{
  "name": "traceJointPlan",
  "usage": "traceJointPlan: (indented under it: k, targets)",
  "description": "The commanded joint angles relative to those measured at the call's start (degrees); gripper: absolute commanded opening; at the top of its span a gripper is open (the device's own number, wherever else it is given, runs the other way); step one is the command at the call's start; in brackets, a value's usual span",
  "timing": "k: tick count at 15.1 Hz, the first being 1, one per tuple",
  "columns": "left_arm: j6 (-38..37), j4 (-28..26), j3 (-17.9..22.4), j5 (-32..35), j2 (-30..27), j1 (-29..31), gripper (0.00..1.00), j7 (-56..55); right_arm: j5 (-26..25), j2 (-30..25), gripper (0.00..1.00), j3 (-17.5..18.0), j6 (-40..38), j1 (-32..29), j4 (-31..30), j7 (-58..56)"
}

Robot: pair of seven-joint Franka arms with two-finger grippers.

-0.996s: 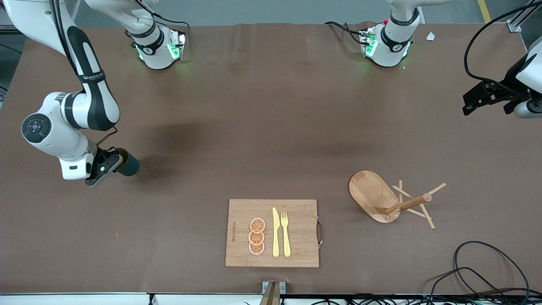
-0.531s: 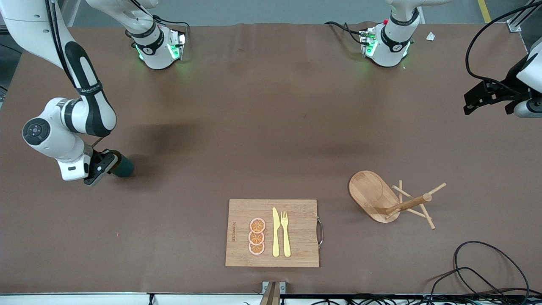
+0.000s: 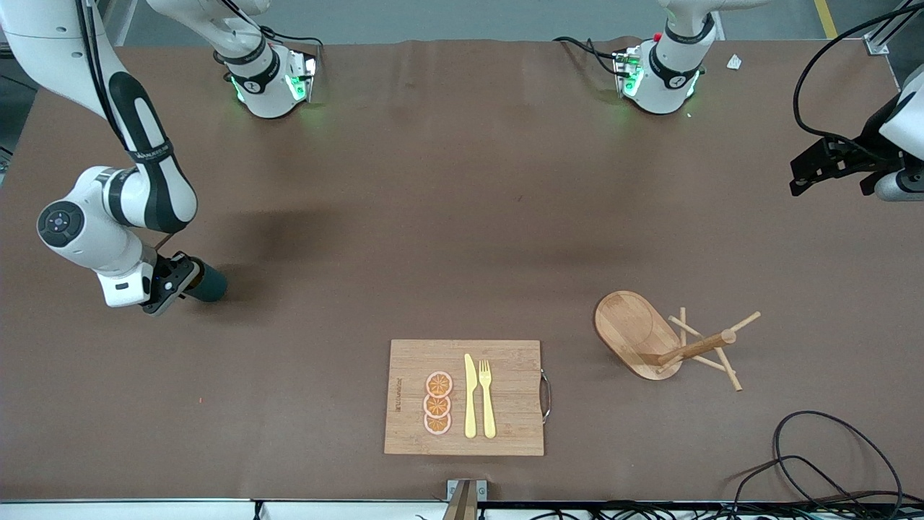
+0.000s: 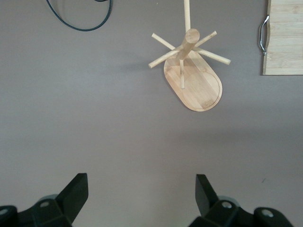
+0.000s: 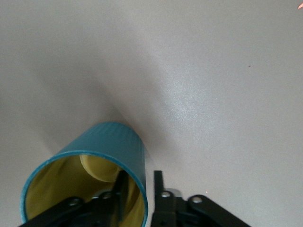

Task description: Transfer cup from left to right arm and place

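Observation:
The cup (image 3: 209,283), dark teal with a yellow inside, is in my right gripper (image 3: 184,280), low over the bare table near the right arm's end. In the right wrist view the cup (image 5: 109,142) is tilted with its mouth toward the camera. My right gripper (image 5: 140,175) is opening at its rim, one finger inside and one outside the wall. The handle does not show. My left gripper (image 3: 803,178) is open and empty, held in the air at the left arm's end of the table. Its fingers stand wide apart in the left wrist view (image 4: 142,189).
A wooden peg stand (image 3: 653,339) stands upright toward the left arm's end; it also shows in the left wrist view (image 4: 194,80). A cutting board (image 3: 505,397) with knife, fork and orange slices sits at the near edge. Black cables (image 3: 830,455) lie at the near corner.
My right gripper has carried the cup a short way toward the right arm's end of the table, then nearly stopped. The left arm has not moved.

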Motion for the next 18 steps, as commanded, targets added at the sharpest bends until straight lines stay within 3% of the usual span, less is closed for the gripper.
traceJointPlan:
  k: [1,5,14,18]
  targets:
    - [-0.4,-0.6,-0.3,-1.2,-0.9,0.7,1.00,1.2,-0.2,-1.2,1.00,1.2,-2.4,-1.4,0.2,0.6]
    - [-0.4,-0.6,-0.3,-1.2,-1.2,0.7,1.00,1.2,-0.2,-2.7,1.00,1.3,-15.3,-1.0,6.5,10.8]
    - [-0.4,-0.7,-0.4,-1.5,-1.9,0.5,1.00,1.6,-0.2,-8.5,1.00,1.4,-40.7,1.5,21.9,51.3]
    - [-1.7,-1.0,-0.4,-3.9,-2.0,0.5,1.00,1.5,-0.2,-9.9,1.00,1.4,-50.7,1.9,28.4,55.8]
